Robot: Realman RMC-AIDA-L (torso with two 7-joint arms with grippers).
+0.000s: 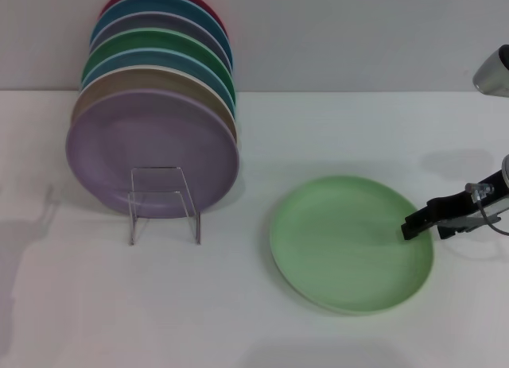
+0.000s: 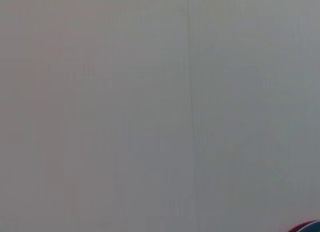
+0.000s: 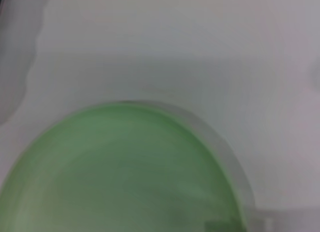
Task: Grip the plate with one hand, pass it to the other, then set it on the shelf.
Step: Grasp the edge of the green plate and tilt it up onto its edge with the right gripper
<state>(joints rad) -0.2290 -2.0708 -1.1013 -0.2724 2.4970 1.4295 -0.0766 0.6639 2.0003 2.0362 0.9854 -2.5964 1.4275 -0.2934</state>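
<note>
I am at the first step: getting a grip on the plate [image 1: 351,243]. It lies flat on the white worktop [image 1: 238,320], right of centre and on the near side, well apart from the shelf [image 1: 164,203], which stands to the left. My right tool [image 1: 417,223] reaches in low from the right edge of the scene, its black tip at the plate's right rim, touching it or just over it. That tool is open and starting to close, but I cannot tell from any view whether the rim sits between its fingers. The right wrist view shows only the plate's curved edge close below it and bare worktop beyond.

My left tool is out of sight; its wrist camera looks at a blank pale wall [image 2: 150,111].

As I judge it, the next move calls for the rim to be seated properly in the tool before any lift, since a flat plate on a smooth top gives little to bite on and could slide away to the left. After that comes the lift and the handover.

The shelf carries a stack of coloured plates [image 1: 155,114], the lavender plate [image 1: 151,145] foremost. The wall behind is plain grey-white.
</note>
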